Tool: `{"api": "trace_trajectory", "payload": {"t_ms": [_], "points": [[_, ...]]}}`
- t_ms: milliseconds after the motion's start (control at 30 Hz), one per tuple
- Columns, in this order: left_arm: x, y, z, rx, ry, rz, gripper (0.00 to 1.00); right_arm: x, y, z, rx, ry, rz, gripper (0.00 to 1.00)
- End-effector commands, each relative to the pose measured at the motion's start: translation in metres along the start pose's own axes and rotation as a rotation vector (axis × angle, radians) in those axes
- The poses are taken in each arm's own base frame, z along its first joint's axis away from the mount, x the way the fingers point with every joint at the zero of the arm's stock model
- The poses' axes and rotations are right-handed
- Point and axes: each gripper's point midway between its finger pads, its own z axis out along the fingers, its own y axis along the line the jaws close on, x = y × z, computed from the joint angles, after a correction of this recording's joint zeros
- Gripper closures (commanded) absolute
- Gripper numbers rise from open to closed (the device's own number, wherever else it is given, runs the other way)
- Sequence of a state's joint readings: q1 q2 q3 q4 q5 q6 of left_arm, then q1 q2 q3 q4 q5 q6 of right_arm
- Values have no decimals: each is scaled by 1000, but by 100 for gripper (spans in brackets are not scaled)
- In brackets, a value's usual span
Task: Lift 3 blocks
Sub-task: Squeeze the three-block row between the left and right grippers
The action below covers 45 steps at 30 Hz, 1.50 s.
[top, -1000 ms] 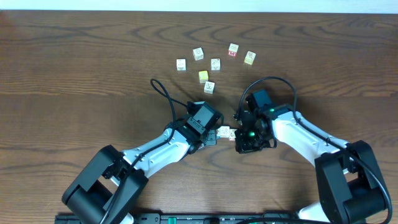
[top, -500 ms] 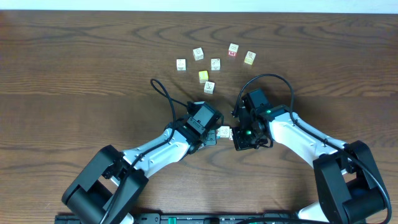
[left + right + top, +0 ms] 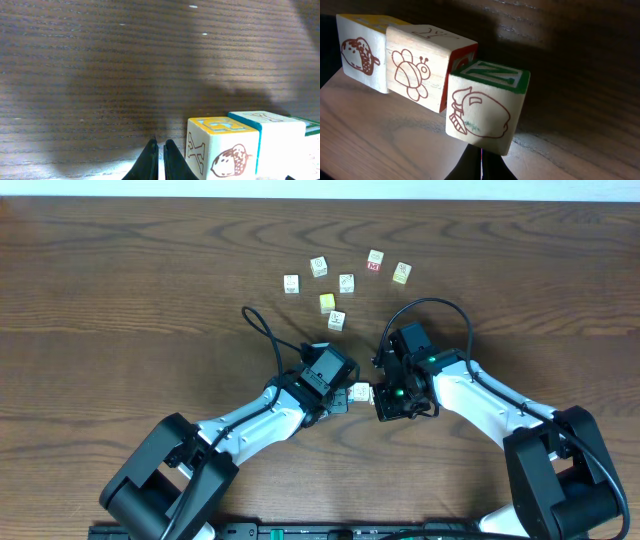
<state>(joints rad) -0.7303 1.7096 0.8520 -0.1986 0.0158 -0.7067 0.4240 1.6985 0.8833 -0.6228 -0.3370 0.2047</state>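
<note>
well, my left gripper [image 3: 159, 159] is pressed together, empty, just beside the acorn block [image 3: 220, 150] with an orange y on its side; my right gripper [image 3: 482, 165], likewise closed, shows under the apple block [image 3: 482, 107] topped by a green n. the bee block [image 3: 417, 62] sits between those two, the row filling the gap between my grippers; since a second ago the right one has edged closer.

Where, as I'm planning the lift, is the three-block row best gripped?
By its end faces, squeezed inward: left pincer on the outer face of the acorn block, right pincer on the apple block. The blocks sit face to face, so end pressure likely holds all three.
</note>
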Motion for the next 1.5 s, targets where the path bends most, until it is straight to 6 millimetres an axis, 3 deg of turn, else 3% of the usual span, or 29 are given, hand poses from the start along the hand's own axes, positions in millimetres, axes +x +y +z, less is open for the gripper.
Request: {"api": "trace_trajectory", "payload": {"t_ms": [0, 933, 1200, 1300, 1467], "points": [[-5, 0, 1, -15, -19, -1, 93, 0, 3, -1, -1, -9, -2, 99], [-6, 1, 1, -18, -20, -1, 93, -3, 16, 2, -22, -22, -44, 99], [-6, 1, 1, -18, -20, -1, 93, 16, -7, 1, 103, 46, -14, 99], [-6, 1, 1, -18, -20, -1, 92, 25, -26, -3, 206, 78, 1, 99], [-5, 1, 1, -18, -19, -1, 93, 13, -55, -11, 351, 16, 46, 99]]}}
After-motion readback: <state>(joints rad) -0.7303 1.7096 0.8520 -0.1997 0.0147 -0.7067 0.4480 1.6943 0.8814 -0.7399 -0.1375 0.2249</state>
